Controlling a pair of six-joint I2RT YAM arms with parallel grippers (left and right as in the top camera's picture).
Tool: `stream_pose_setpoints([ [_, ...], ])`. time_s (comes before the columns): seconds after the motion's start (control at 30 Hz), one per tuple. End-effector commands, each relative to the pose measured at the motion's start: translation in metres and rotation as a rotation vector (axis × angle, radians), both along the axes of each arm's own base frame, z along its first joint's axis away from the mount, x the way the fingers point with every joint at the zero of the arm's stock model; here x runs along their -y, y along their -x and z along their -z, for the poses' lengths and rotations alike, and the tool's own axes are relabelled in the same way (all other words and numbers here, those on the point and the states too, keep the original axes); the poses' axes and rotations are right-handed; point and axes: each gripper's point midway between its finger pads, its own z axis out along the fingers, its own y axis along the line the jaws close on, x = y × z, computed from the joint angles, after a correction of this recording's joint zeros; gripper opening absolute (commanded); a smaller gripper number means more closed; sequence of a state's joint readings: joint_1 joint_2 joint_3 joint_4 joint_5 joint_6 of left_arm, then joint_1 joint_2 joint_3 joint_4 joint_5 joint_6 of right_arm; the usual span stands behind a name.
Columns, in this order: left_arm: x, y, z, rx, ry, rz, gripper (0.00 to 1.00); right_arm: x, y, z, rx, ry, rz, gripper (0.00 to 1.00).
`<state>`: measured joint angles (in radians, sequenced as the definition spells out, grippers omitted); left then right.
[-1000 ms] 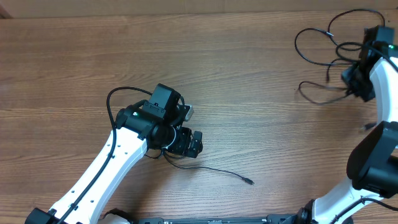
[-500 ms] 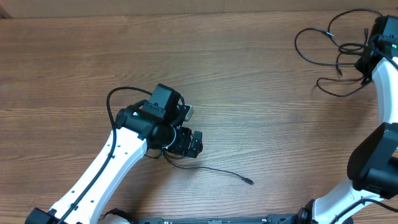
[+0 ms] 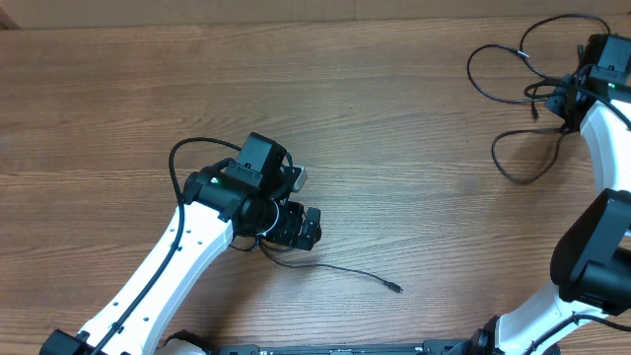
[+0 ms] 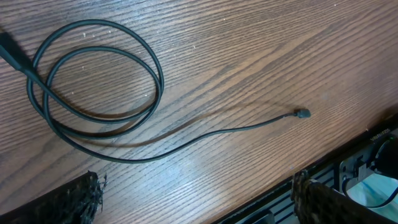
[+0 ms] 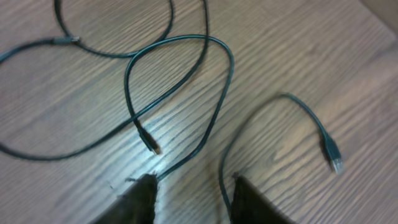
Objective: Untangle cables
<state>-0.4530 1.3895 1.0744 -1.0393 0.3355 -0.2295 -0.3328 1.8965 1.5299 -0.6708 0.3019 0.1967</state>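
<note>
The wood table (image 3: 118, 99) holds looped black cables (image 5: 221, 106) and 1 separate coiled cable (image 4: 160, 81).

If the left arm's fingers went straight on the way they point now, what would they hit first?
Most likely the thin black cable: its long strand lies on the table just ahead of the left fingers, though depth is hard to judge.

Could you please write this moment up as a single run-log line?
left fingers: open, empty, above coiled cable | right fingers: apart, straddling looped cables, none gripped
</note>
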Motion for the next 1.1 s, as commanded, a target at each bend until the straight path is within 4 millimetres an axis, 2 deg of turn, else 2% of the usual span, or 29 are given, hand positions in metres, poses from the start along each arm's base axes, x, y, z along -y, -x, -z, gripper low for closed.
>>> stream_pose_setpoints([
  [0.0, 0.003, -0.004, -0.010, 0.036, 0.014, 0.002, 1.00, 0.003, 0.005, 0.004, -0.005, -0.016, -0.012, 0.47],
  [0.1, 0.003, -0.004, -0.010, 0.036, 0.014, 0.002, 0.99, -0.003, 0.007, 0.014, -0.021, -0.052, -0.024, 0.52],
  [0.17, 0.003, -0.004, -0.010, 0.036, 0.014, 0.002, 1.00, -0.013, 0.006, 0.020, -0.022, -0.105, -0.053, 0.64],
  [0.3, 0.003, -0.004, -0.010, 0.036, 0.014, 0.002, 0.99, -0.025, 0.007, 0.027, -0.032, -0.169, -0.085, 0.70],
  [0.33, 0.003, -0.004, -0.010, 0.036, 0.014, 0.002, 0.99, -0.026, 0.009, 0.030, -0.043, -0.174, -0.084, 0.74],
  [0.37, 0.003, -0.004, -0.010, 0.036, 0.014, 0.002, 1.00, -0.027, 0.011, 0.033, -0.057, -0.179, -0.082, 0.84],
  [0.57, 0.003, -0.004, -0.010, 0.036, 0.014, 0.002, 0.99, -0.018, 0.037, 0.056, -0.157, -0.193, 0.067, 0.91],
  [0.8, 0.003, -0.004, -0.010, 0.036, 0.014, 0.002, 1.00, -0.024, 0.058, 0.087, -0.286, -0.243, 0.083, 0.93],
  [0.97, 0.003, -0.004, -0.010, 0.036, 0.014, 0.002, 1.00, -0.017, 0.071, 0.106, -0.349, -0.265, 0.115, 0.96],
  [1.03, 0.003, -0.004, -0.010, 0.036, 0.014, 0.002, 1.00, -0.013, 0.075, 0.109, -0.350, -0.278, 0.141, 0.95],
  [1.07, 0.003, -0.004, -0.010, 0.036, 0.014, 0.002, 0.99, -0.012, 0.076, 0.109, -0.347, -0.291, 0.144, 0.89],
])
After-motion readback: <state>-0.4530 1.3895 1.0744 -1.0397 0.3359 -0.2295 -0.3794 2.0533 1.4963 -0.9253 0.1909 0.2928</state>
